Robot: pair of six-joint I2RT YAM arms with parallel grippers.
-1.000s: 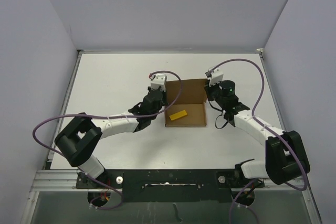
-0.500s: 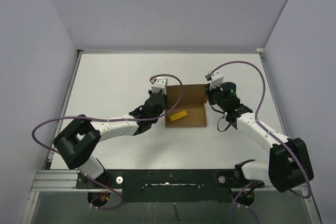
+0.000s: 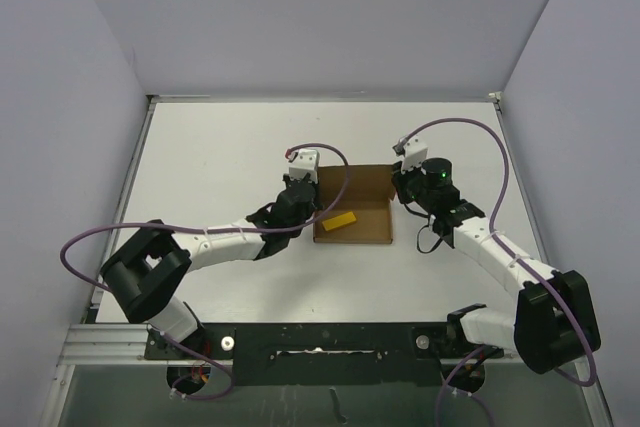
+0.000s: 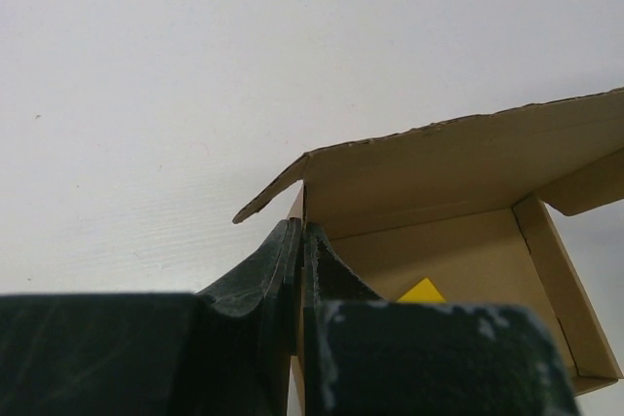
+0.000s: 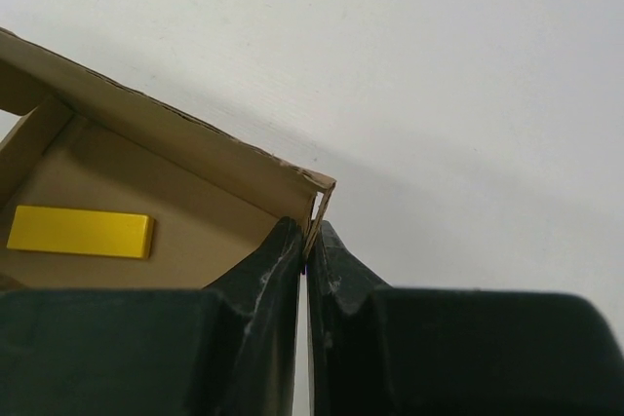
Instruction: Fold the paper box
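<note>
Paper box (image 3: 365,230) sits open near the centre of the white table (image 3: 220,147), between the two arms. Its brown lid panel runs along the 12 o'clock side and its side walls are raised. A yellow block (image 3: 340,219) lies on the floor of the box toward 8 o'clock, at a slight angle to the walls.

The left gripper (image 3: 306,209) reaches the box at its 9 o'clock wall. In the left wrist view the dark fingers (image 4: 273,260) are pressed together on the top edge of that wall, with the left gripper (image 4: 300,231) just below a small flap that splays outward at the corner. The box (image 4: 439,172) opens beyond it, and a corner of the yellow block (image 4: 421,291) shows inside.

The right gripper (image 3: 398,190) meets the box at about 2 o'clock. In the right wrist view the right gripper (image 5: 307,236) is pinched shut on the thin end wall, right at the far corner of the box (image 5: 195,158). The yellow block (image 5: 80,231) lies flat inside.
</note>
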